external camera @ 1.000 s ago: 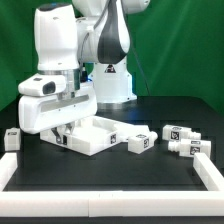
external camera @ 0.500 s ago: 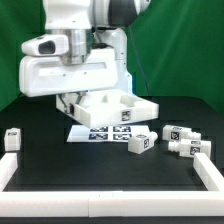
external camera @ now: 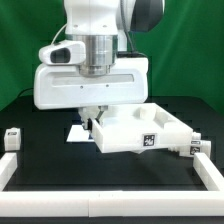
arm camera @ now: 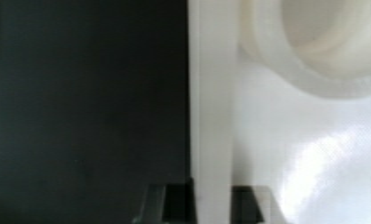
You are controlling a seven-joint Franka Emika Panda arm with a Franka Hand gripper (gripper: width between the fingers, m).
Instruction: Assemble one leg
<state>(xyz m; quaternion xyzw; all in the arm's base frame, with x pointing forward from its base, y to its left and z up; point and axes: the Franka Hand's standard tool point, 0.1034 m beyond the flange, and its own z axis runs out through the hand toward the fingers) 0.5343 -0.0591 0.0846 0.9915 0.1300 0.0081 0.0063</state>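
Note:
My gripper is shut on the raised rim of the large white square tabletop partway along the side on the exterior view's left. In the wrist view the white rim runs between my two dark fingers, with my gripper closed on it. One leg, a small white post with a tag, lies alone at the exterior view's left. Another leg peeks out behind the tabletop's far right corner. Any other legs are hidden by the tabletop.
The marker board lies on the black mat, partly under my hand. Long white bars edge the mat at the left, the front and the right. A green backdrop stands behind the arm.
My arm has swung to the exterior view's right, carrying the tabletop with it. The tabletop now covers most of the legs that lay at the right.

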